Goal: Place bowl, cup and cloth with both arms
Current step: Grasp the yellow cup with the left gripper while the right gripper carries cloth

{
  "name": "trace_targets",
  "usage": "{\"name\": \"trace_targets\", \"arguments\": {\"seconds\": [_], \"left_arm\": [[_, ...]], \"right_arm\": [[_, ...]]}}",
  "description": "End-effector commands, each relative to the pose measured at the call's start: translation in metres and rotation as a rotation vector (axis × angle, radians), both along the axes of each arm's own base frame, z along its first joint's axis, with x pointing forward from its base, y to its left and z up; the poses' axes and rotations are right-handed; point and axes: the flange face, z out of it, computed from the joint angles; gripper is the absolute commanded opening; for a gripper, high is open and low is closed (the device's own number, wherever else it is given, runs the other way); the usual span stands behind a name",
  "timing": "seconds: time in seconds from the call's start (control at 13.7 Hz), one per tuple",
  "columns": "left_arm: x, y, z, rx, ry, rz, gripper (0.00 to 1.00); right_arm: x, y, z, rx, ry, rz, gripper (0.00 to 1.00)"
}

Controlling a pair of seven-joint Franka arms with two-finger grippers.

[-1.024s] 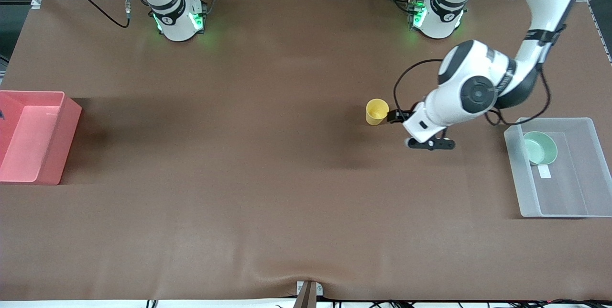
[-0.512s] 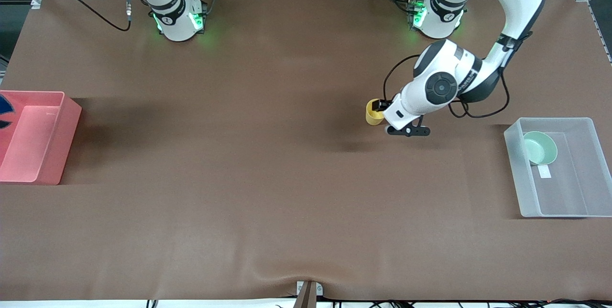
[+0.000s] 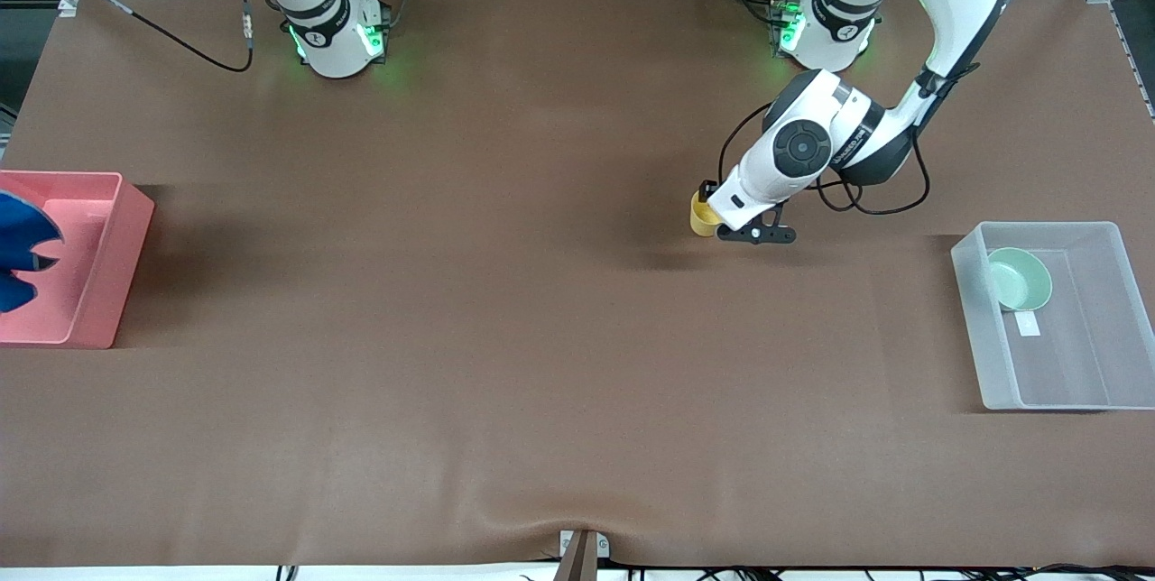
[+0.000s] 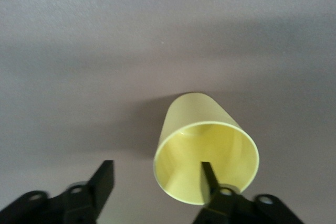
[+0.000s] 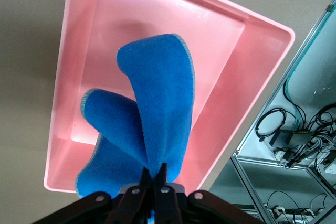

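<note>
Three task things show: a plain yellow cup upright mid-surface, a mint bowl in the clear bin at the left arm's end, and a bright blue cloth with a grey edge. Left pincer is spread astride the cup's rim, one finger inside, one outside, and not pressed onto it, while right pincer is pinched on the cloth, dangling it over the pink bin. From the front, the cup is half hidden by the left wrist and the cloth is cut off.
</note>
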Motion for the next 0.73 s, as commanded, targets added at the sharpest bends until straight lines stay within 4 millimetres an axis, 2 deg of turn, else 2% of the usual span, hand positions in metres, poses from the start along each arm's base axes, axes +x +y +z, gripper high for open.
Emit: {"name": "trace_targets", "arguments": {"seconds": [0.0,0.15,0.22,0.37,0.59,0.66], "left_arm": [[0.0,0.003,-0.008,0.005,-0.034,-0.004,0.59],[0.0,-0.002,-0.013,-0.004,-0.039,0.034,0.56],[0.0,-0.001,-0.014,0.008,-0.05,0.034,0.41],[0.003,0.001,-0.016,0.016,-0.054,0.059,0.0],[0.009,-0.006,-0.008,0.03,-0.072,0.158,0.0],[0.019,-0.001,-0.002,0.029,-0.085,0.176,0.0]], "right_arm": [[0.005,0.002,-0.008,0.013,-0.004,-0.002,0.0],[-0.001,-0.007,-0.025,0.026,0.017,-0.02,0.0],[-0.005,-0.014,-0.031,0.03,0.023,-0.03,0.0],[-0.014,-0.028,-0.042,0.039,0.03,-0.05,0.0],[-0.018,-0.033,-0.055,0.058,0.02,-0.048,0.0],[-0.02,-0.035,-0.057,0.069,0.016,-0.057,0.0]]}}
